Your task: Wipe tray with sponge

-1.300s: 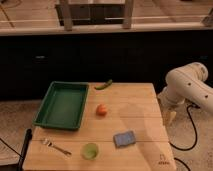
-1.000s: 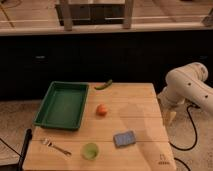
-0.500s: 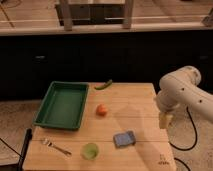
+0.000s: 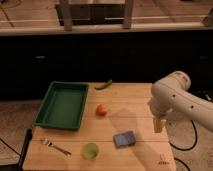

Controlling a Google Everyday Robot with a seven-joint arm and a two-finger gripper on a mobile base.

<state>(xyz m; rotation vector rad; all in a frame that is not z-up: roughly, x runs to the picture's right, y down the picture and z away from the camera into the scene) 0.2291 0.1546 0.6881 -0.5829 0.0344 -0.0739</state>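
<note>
The step in hand looks like the reach for the sponge [image 4: 124, 138], which lies near the bench's [image 4: 131, 107] front edge. The tool [image 4: 158, 123] hangs wide and empty nearby, toward the right edge. Next it must drop onto the sponge and close. The tray [image 4: 62, 106] at the left edge holds nothing.

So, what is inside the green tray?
The tray shows only its bare green floor; nothing covers it. The sponge lies outside on the table; the gripper hangs beside the sponge.
</note>
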